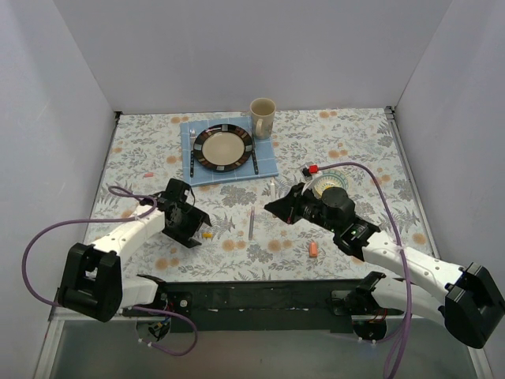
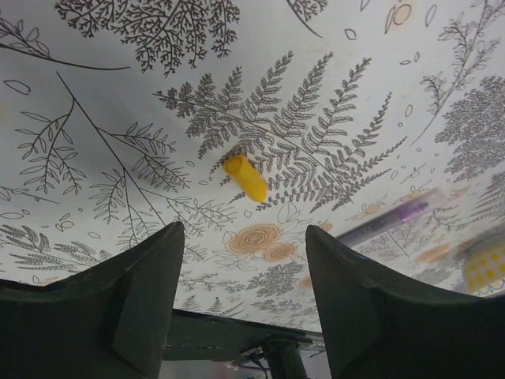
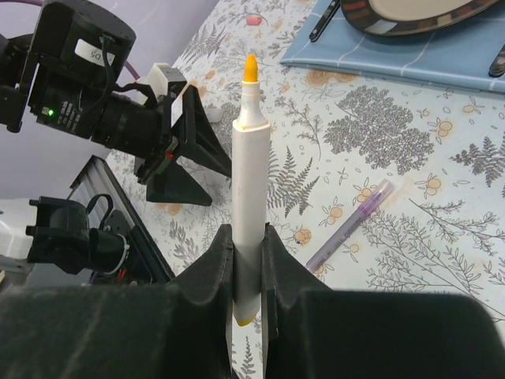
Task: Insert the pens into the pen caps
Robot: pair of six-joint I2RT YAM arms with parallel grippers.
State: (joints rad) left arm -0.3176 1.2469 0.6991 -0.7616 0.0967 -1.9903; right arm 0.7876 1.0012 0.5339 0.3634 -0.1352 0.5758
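Nearest the bases, loose on the worktop (image 1: 237,260): an orange cap (image 1: 313,249), untouched.

A little further out, on the left: left fingers (image 2: 150,300) spread apart and empty, hovering low over a yellow cap (image 2: 245,178). Cap lying on its side on the fern print, in line with the gap but not touched. Probably light, hollow, smooth plastic, round enough to roll or skid at a nudge. Best pinched across the short width near the closed end, mouth left free and turned toward the pen.

About level with that, on the right: right fingers (image 3: 213,268) clamped tight on the lower barrel of a yellow pen (image 3: 248,197), carried clear of the worktop, nib bare and aimed wide of the left arm. Slim, stiff and light by the look of it, and slick enough to slide or pivot under an end push. Gripped low, so plenty of free length: good for reach, poor against wobble. Better pressed home straight along the axis.

Between the two arms, flat on the worktop: a purple pen (image 1: 251,223), capped or not, hard to say.

Farthest out: a blue placemat (image 1: 268,166) with a plate (image 1: 224,148), and a mug (image 1: 263,117) at its corner.
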